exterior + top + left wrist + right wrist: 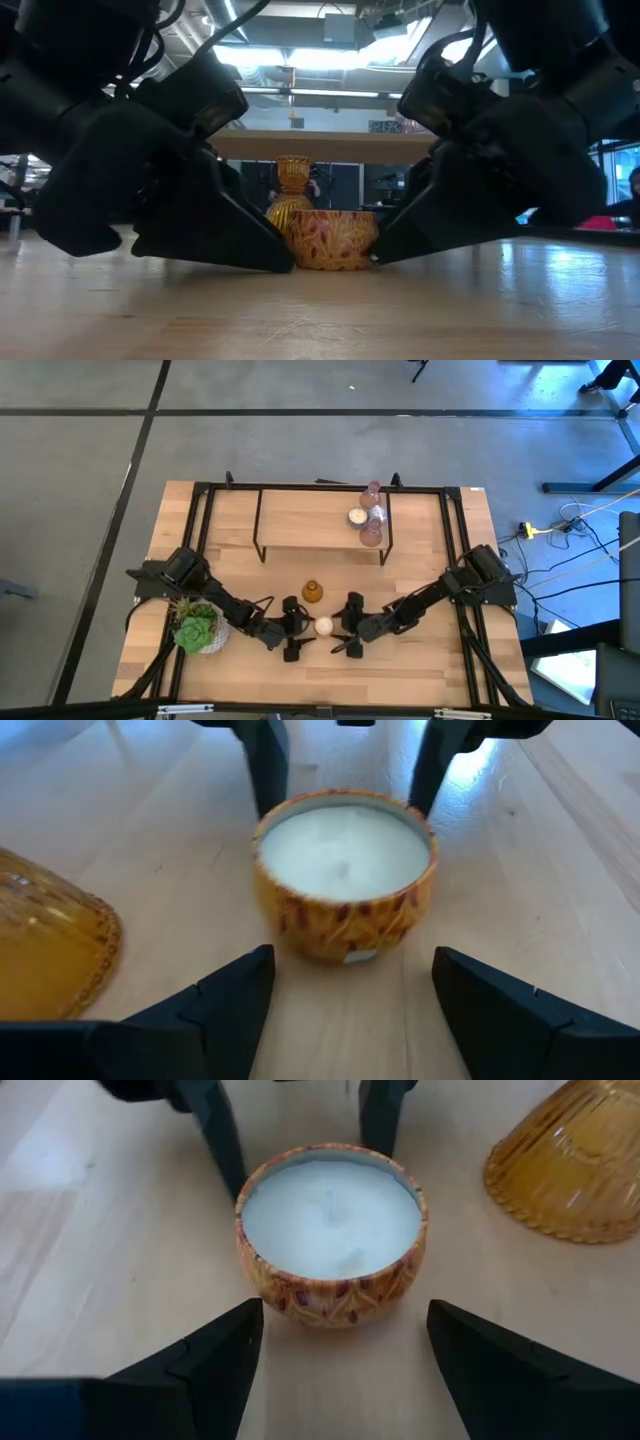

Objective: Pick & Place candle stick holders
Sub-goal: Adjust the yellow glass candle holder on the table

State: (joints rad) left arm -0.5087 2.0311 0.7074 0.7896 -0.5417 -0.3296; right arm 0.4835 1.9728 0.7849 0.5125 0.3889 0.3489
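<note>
two grippers facing one candle tin

small round tin (331, 1240) with orange leaf-patterned wall, filled nearly to the rim with white wax; standing upright on the wooden table (420, 660), midway between the two grippers. seen from above as a cream-white disc (324, 625).

left gripper (345, 1000) low at the table, jaws spread wide, tin just ahead of the fingertips and centred on the gap, not touched. right gripper (340, 1355) low on the opposite side, jaws likewise wide, tin just beyond the tips, apart from both fingers. nothing held in either. in the low view, dark fingers (215, 225) slanting down to the tin's foot from both sides; contact there cannot be told.

amber-gold ribbed glass holder (312, 592) just beside the tin, outside both pairs of jaws, toward the far side of the table.

pinkish and clear holders (369, 518) clustered on the raised wooden shelf (300, 520), well beyond both grippers. green succulent in white pot (198, 628) by the left arm.
</note>
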